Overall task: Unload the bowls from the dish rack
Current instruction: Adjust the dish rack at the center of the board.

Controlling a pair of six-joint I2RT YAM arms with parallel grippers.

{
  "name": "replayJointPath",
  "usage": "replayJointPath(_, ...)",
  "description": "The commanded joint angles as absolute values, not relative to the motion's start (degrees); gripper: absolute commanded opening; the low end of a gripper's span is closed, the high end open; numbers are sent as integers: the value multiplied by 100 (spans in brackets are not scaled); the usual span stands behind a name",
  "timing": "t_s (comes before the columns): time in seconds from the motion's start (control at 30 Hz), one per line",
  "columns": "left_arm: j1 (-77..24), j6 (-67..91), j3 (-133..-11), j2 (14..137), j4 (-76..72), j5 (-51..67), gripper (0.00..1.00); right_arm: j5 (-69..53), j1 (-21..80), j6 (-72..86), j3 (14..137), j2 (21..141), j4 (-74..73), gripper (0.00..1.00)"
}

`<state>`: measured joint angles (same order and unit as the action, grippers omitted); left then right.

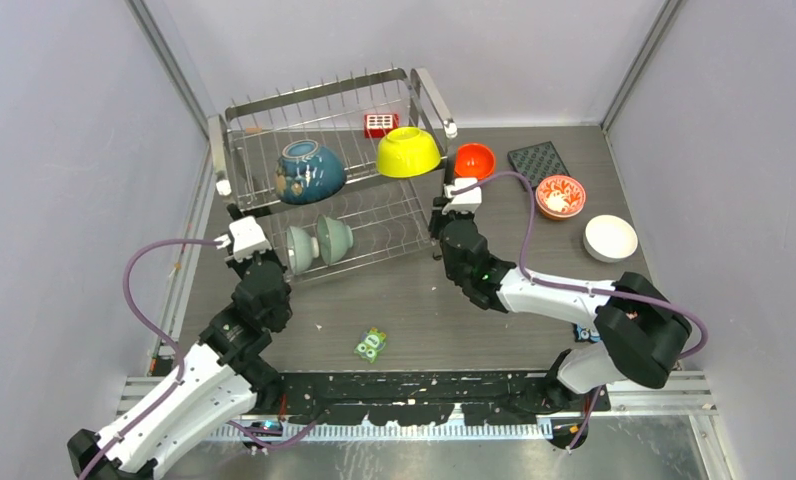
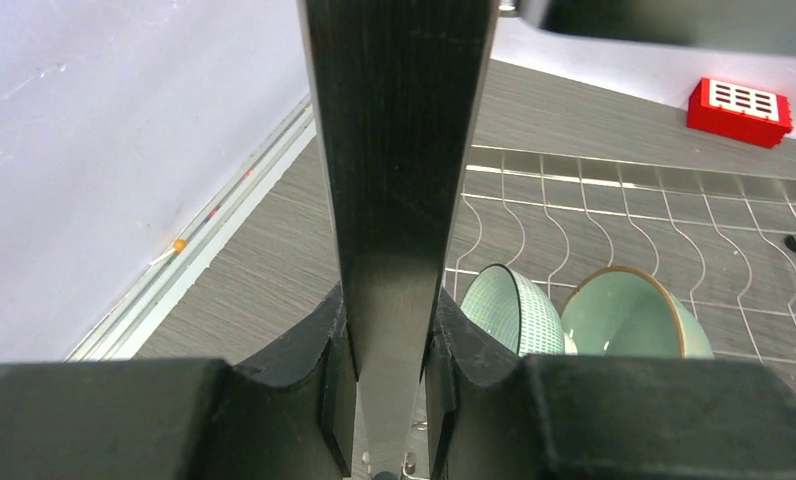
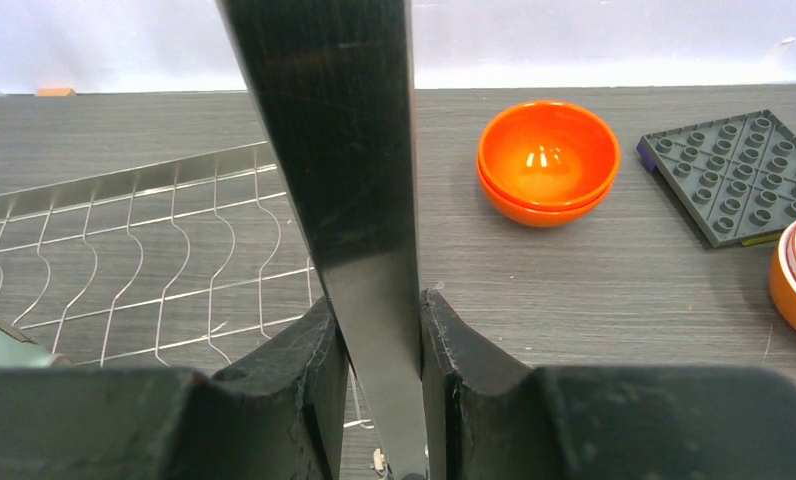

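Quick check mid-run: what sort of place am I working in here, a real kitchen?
Most likely a lab test cell, not a kitchen: plain walls box in a table, and the dish rack shares it with a toy brick plate.

The dish rack (image 1: 274, 150) was shiny silver steel, with a red-and-white block (image 1: 380, 124) behind it. Inside it were a yellow bowl (image 1: 408, 152), a dark teal-blue bowl (image 1: 310, 171) with pale blotches and two pale green bowls (image 1: 300, 248). Right of the rack lay an orange bowl (image 1: 474, 160), a dark grey mat (image 1: 538, 160), a red-flowered white bowl (image 1: 560, 195) and a plain white bowl (image 1: 610, 237).
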<state>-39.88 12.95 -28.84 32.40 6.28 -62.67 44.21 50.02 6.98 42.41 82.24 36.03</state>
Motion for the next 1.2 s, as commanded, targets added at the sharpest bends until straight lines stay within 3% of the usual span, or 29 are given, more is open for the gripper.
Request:
replayJointPath(0.0, -3877, 2065, -2653, 3811, 97, -4701, 0, 3466, 5648, 1636, 4102, 8086, 3492, 13)
replayJointPath(0.7, -3687, 2124, -2763, 4159, -127, -4478, 0, 3231, 5667, 1911, 4050, 7987, 3216, 15)
replayJointPath(0.83, -3687, 2313, -2756, 3733, 411, -4492, 1, 3259, 5667, 1934, 4097, 7888, 3045, 22)
replayJointPath(0.93, -3688, 2373, -2732, 3279, 773, -4512, 13, 3185, 5669, 1908, 4135, 7730, 2844, 33)
replayJointPath(1.1, -3689, 2522, -2827, 2708, 1559, -4439, 46, 2834, 5666, 1840, 4116, 7504, 2711, 56)
replayJointPath(1.17, -3684, 2578, -2867, 2552, 1794, -4427, 54, 2652, 5664, 1776, 4131, 7429, 2679, 63)
